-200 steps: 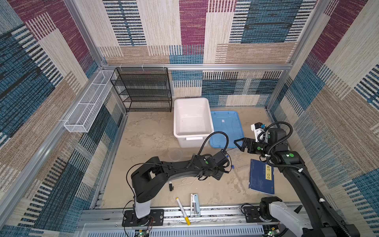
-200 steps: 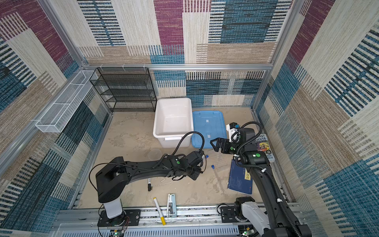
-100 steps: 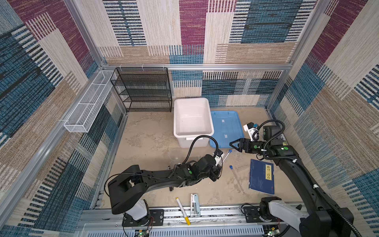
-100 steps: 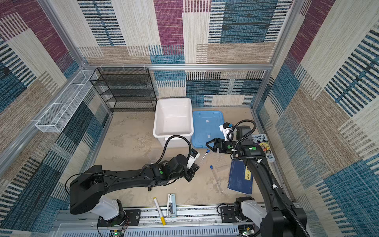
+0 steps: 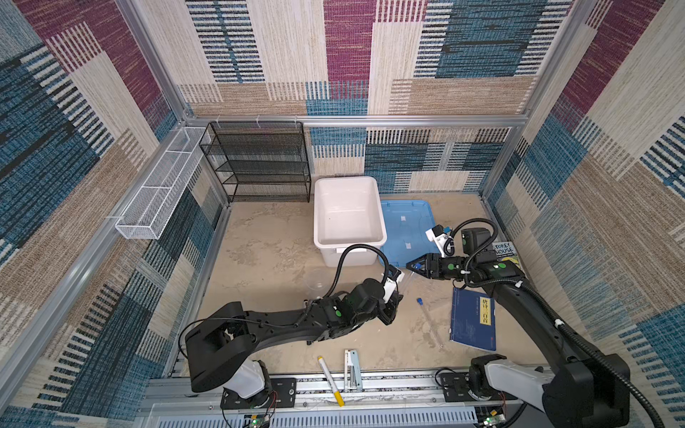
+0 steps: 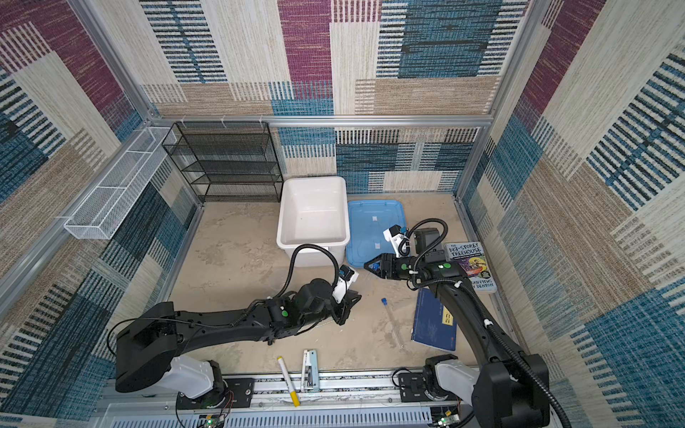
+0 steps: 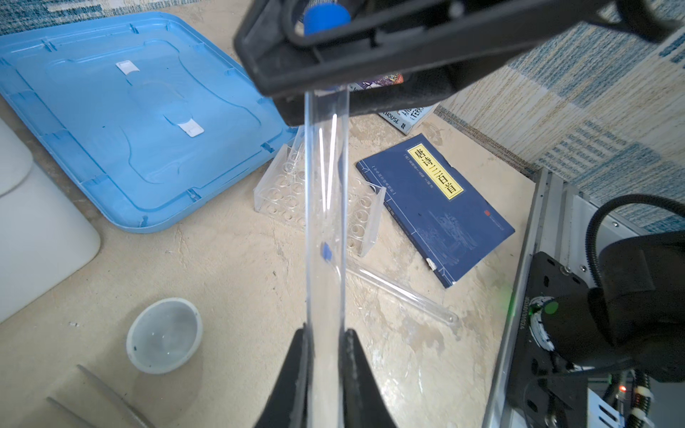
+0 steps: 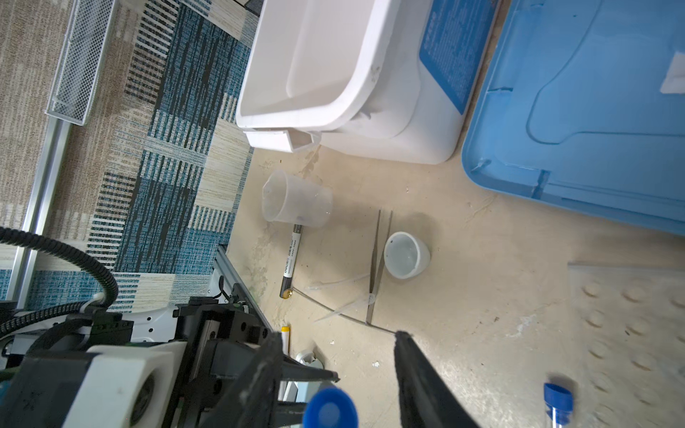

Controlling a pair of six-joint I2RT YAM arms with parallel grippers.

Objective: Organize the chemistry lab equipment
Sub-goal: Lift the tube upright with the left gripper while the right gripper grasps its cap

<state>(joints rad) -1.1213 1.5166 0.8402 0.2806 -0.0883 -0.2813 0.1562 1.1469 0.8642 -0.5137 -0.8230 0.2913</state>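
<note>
Now blue-capped test tube (image 7: pixel 326 222), clenched in left pincer (image 7: pixel 325 335), has been raised between narrowing, not-yet-shut jaws of right pincer (image 8: pixel 337 333); handover judged imminent.

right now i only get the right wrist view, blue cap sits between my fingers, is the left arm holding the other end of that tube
Observer: Yes, the left gripper is shut on the clear end of that test tube.
Operator: whats beside the rack past my frame
Observer: A dark blue book lies flat right beside the tube rack.
Operator: and the loose tube, which way does it lie
Observer: The loose tube lies flat on the floor, closed end toward the front rail.
</note>
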